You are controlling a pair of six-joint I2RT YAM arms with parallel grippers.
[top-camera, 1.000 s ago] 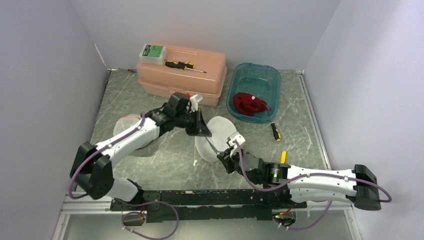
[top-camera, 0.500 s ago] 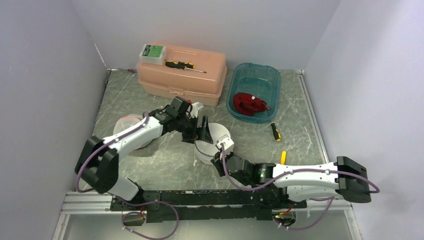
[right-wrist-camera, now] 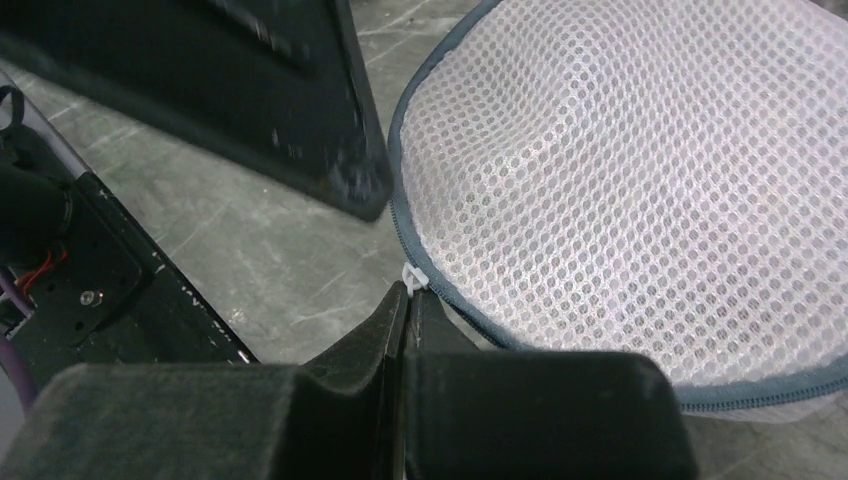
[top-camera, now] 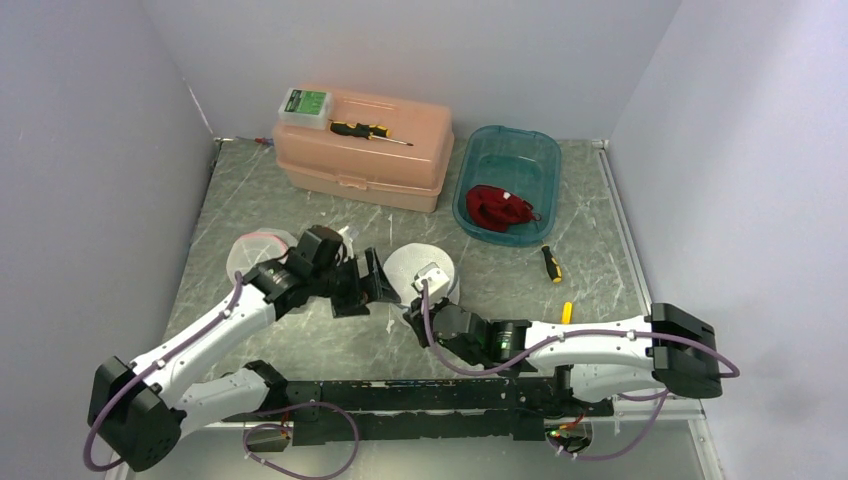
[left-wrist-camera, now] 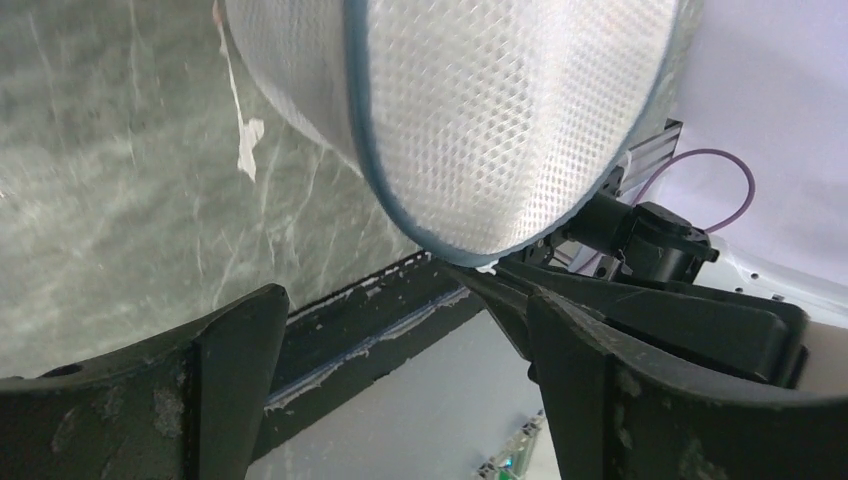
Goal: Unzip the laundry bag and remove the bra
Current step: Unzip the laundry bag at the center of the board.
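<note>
The laundry bag [top-camera: 420, 268] is a white mesh dome with a blue-grey zipper round its rim, resting on the marble table; it fills the left wrist view [left-wrist-camera: 500, 110] and the right wrist view [right-wrist-camera: 640, 180]. My right gripper [right-wrist-camera: 405, 290] is shut on the small white zipper pull [right-wrist-camera: 414, 279] at the bag's near edge, and the top view shows it [top-camera: 414, 308] just below the bag. My left gripper [top-camera: 375, 285] stands open just left of the bag, with nothing between its fingers [left-wrist-camera: 400, 300]. No bra shows through the mesh.
A peach toolbox [top-camera: 365, 135] with a screwdriver and a green-labelled box stands at the back. A teal tub [top-camera: 535, 150] holds a crumpled red garment [top-camera: 498, 208]. Two small screwdrivers [top-camera: 551, 263] lie to the right. A round white pink-rimmed item [top-camera: 255, 250] lies left.
My left gripper opened, let go of the bag and drew back towards the near left. The bag's top shifted left as my right gripper moved left with the zipper pull.
</note>
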